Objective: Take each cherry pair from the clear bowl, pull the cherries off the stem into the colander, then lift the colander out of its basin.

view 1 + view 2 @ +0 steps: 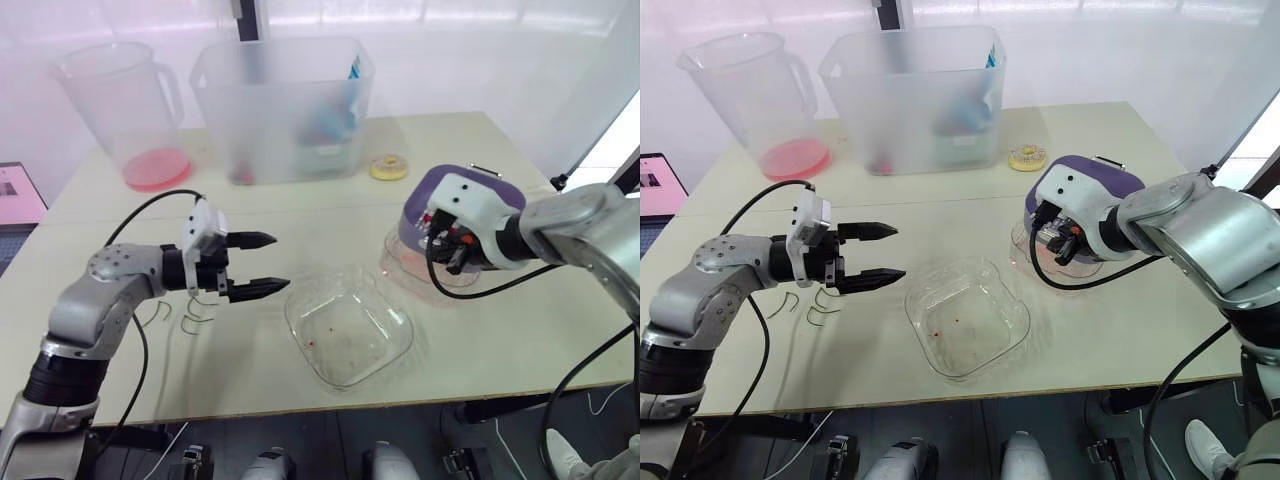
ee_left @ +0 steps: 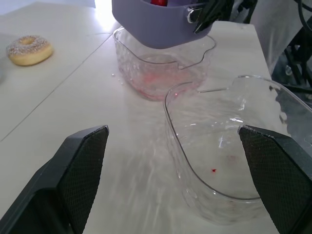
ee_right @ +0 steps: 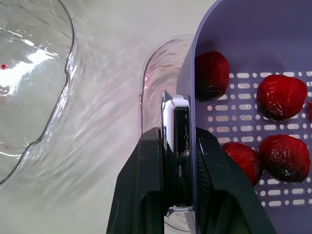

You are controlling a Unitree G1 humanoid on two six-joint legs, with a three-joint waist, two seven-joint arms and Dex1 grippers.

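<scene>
The purple colander (image 1: 1090, 176) holds several dark red cherries (image 3: 281, 95) and hangs slightly above its clear, pink-stained basin (image 2: 161, 73) on the table's right side. My right gripper (image 1: 449, 246) is shut on the colander's near rim, pinching the wall and its metal handle (image 3: 176, 127). The clear bowl (image 1: 348, 325) sits in the middle front, with only red specks inside. My left gripper (image 1: 278, 263) is open and holds nothing, hovering just left of the bowl. Bare cherry stems (image 1: 196, 318) lie on the table beneath it.
At the back stand a clear pitcher (image 1: 128, 100) with pink residue and a large translucent bin (image 1: 280, 105). A small donut (image 1: 388, 167) lies behind the colander. A screen (image 1: 15, 195) sits off the table's left edge. The table's front edge (image 1: 330, 402) runs close in front of the bowl.
</scene>
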